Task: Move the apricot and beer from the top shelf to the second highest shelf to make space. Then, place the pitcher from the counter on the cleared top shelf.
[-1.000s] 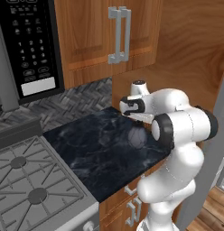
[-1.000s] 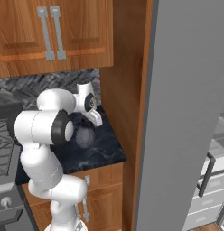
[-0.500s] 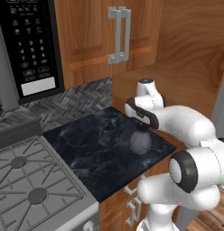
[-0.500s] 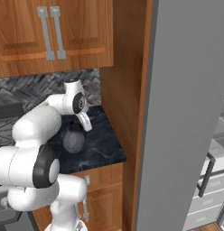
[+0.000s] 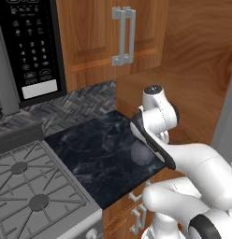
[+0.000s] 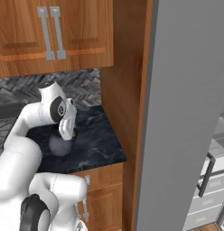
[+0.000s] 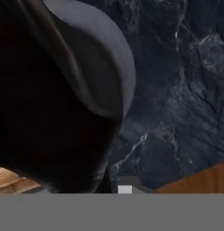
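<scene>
The pitcher (image 5: 142, 154) is a smoky-grey translucent glass body just over the dark marbled counter (image 5: 90, 149), near its right front corner. In the right base view the pitcher (image 6: 58, 145) hangs under my gripper (image 6: 68, 131), which is shut on its rim. The hand view is very close: the pitcher (image 7: 95, 67) shows its grey wall and dark inside on the left, with the counter (image 7: 177, 90) beyond it. The apricot, the beer, the top shelf and the second highest shelf are out of view.
A gas stove (image 5: 29, 186) adjoins the counter on the left, under a black microwave (image 5: 29, 46). Wooden wall cabinets (image 5: 122, 32) hang above. A tall wooden panel (image 5: 197, 84) closes the counter's right side. Past it stands a grey fridge door (image 6: 186, 113).
The arm has swung its elbow down and toward the base. The hand and the pitcher it grips have shifted a little toward the counter's front edge. The jaws have stayed shut.
</scene>
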Robot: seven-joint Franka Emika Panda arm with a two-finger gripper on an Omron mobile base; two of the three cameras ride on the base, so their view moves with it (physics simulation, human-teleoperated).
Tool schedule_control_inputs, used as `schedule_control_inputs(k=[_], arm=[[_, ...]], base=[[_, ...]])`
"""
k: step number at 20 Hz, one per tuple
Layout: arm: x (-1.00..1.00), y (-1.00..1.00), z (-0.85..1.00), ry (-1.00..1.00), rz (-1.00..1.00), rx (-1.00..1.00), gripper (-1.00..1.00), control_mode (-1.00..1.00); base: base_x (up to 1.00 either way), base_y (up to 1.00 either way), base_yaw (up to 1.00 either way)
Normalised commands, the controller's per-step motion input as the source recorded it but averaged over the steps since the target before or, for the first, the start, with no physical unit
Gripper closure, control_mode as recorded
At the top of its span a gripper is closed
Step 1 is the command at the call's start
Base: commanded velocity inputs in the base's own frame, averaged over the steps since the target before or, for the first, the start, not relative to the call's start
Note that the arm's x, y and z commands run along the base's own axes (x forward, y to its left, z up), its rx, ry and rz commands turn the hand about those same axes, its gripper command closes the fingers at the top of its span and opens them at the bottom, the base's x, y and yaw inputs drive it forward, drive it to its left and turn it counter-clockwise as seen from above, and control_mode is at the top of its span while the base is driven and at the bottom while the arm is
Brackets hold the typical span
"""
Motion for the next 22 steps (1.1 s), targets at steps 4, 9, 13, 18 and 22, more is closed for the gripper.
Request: schedule_control_inputs(k=[4, 9, 13, 18, 22], arm=[[-0.46, 0.02, 0.3, -0.22, -0.54, -0.06, 1.0, -1.0], [-0.43, 0.0, 0.44, -0.2, -0.49, -0.04, 1.0, -1.0], [-0.35, 0.0, 0.58, -0.15, -0.42, 0.0, 1.0, -1.0], [-0.25, 0.0, 0.39, -0.22, -0.39, 0.04, 1.0, -1.0], [-0.26, 0.06, 0.11, -0.34, -0.39, 0.11, 1.0, -1.0]], base=[[0.0, 0.0, 0.0], [0.0, 0.0, 0.0], [0.0, 0.0, 0.0], [0.0, 0.0, 0.0], [0.0, 0.0, 0.0]])
